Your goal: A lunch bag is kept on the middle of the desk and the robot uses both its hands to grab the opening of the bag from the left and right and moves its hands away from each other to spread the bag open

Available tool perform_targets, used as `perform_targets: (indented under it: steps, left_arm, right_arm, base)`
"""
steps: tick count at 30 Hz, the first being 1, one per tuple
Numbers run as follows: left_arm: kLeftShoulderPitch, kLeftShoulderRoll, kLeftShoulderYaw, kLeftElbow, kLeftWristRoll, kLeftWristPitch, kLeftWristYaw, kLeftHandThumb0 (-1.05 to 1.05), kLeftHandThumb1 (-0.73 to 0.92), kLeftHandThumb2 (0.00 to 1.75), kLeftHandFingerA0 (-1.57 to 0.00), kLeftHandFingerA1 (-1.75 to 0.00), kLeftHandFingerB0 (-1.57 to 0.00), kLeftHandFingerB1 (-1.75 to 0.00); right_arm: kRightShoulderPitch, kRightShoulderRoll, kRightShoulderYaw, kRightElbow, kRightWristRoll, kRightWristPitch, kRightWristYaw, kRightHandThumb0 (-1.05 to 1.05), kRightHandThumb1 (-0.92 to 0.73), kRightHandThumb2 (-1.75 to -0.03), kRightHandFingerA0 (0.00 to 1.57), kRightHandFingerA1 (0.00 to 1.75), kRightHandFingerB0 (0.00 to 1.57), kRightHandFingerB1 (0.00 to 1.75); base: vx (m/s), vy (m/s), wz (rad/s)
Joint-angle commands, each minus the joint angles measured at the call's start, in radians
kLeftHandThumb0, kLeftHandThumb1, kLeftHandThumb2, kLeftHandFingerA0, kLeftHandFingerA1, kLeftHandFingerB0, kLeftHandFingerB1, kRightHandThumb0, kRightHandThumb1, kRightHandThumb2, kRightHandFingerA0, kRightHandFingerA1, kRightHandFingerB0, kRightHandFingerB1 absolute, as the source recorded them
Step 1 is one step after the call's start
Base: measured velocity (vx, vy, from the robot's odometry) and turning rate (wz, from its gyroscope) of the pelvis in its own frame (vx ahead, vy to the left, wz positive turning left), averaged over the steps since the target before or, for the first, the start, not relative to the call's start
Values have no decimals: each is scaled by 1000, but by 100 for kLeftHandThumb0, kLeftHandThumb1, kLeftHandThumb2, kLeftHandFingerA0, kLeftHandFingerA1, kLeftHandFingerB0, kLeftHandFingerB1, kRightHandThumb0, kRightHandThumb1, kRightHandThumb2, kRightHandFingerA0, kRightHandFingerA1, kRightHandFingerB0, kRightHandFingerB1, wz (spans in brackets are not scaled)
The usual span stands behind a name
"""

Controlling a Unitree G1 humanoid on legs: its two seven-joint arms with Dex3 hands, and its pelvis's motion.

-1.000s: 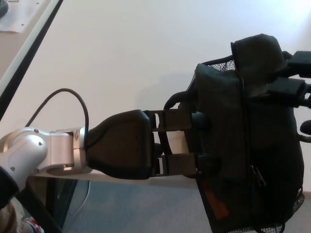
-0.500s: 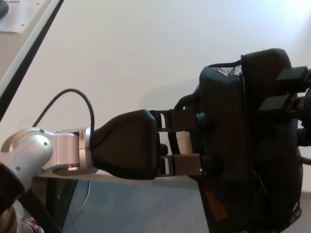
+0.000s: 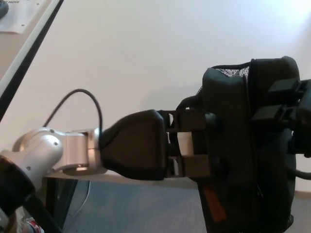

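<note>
Gripping lunch bag (image 3: 243,160) — left robot hand (image 3: 189,143), right robot hand (image 3: 286,104) clamped on sides — white desk (image 3: 146,58) beneath.

A white desk (image 3: 146,58) fills most of the view, brightly lit toward its far right corner. Along its left edge runs a black strip (image 3: 29,63), and below its near edge grey-blue floor (image 3: 141,208) shows.

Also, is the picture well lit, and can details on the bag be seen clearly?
Head view: the white desk is bright, nearly washed out at the top right; the black bag is so dark that its folds merge with the left hand and right hand; edges look slightly soft; a faint shadow lies left of the bag.
</note>
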Motion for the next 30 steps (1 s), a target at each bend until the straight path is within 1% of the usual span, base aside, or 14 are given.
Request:
perform_targets:
  steps: [1,4,5,11,12,13,14,15,16,17,18,20,26,30]
  left_arm:
    - [-19,-67,-43,44,27,37,51,8,35,87,-40,-44,-49,-37]
    - [-21,-105,-74,55,51,66,59,5,32,96,-28,-58,-34,-57]
    - [-24,-119,-82,61,42,62,49,7,38,84,-36,-45,-46,-35]
    - [-6,-145,-112,59,45,112,13,6,37,83,-30,-47,-41,-33]
    - [2,-147,-115,68,37,108,12,10,29,98,-27,-59,-34,-58]
    - [26,-153,-114,90,6,98,13,7,33,84,-49,-50,-63,-41]
    - [43,-157,-109,101,-18,95,15,7,33,84,-49,-50,-63,-41]
    - [64,-163,-101,111,-38,98,20,-5,37,71,-65,-53,-81,-49]
    - [84,-155,-93,116,-46,107,0,-25,38,57,-107,-96,-107,-63]
    - [97,-150,-87,140,-60,105,-9,-29,39,63,-128,-138,-121,-80]
    - [102,-150,-84,158,-70,100,-9,-29,39,63,-128,-138,-121,-80]
    - [126,-139,-58,195,-104,115,-61,-27,30,92,-121,-161,-116,-121]
    - [143,-121,21,262,-183,131,-156,-17,20,113,-105,-173,-97,-149]
    - [134,-123,56,306,-203,138,-166,-17,19,113,-104,-174,-97,-147]
  right_arm:
    - [16,21,26,25,-26,15,-20,-22,-49,-62,83,144,76,128]
    - [13,36,37,42,-23,3,-36,-28,-56,-62,83,145,78,122]
    - [14,42,42,41,-10,12,-26,-30,-57,-62,83,146,78,123]
    - [-7,63,62,57,-31,15,-46,-29,-55,-61,85,143,78,123]
    - [-9,63,62,58,-32,15,-50,-24,-52,-60,84,145,74,130]
    - [-10,61,59,57,-34,16,-55,-22,-51,-60,82,147,74,131]
    - [-10,59,58,54,-36,17,-58,-22,-51,-60,82,147,74,131]
    - [-10,59,57,53,-36,19,-60,-22,-50,-60,83,147,74,131]
    - [-8,59,53,51,-39,23,-68,-22,-50,-60,83,147,74,132]
    - [-8,59,49,49,-43,25,-77,-30,-48,-65,85,143,73,129]
    - [-7,60,47,48,-45,25,-81,-30,-48,-65,85,143,73,129]
    - [-11,54,41,47,-60,23,-94,-30,-49,-64,83,146,70,131]
    - [-14,50,36,35,-51,30,-100,-30,-49,-64,84,145,71,130]
    - [-29,43,39,37,-36,21,-92,-30,-50,-65,84,143,72,130]
  base:
    - [0,0,0]
    - [0,0,0]
    - [0,0,0]
    - [0,0,0]
    - [0,0,0]
    - [0,0,0]
    - [0,0,0]
    - [0,0,0]
    - [0,0,0]
    - [0,0,0]
    - [0,0,0]
    - [0,0,0]
    - [0,0,0]
    - [0,0,0]
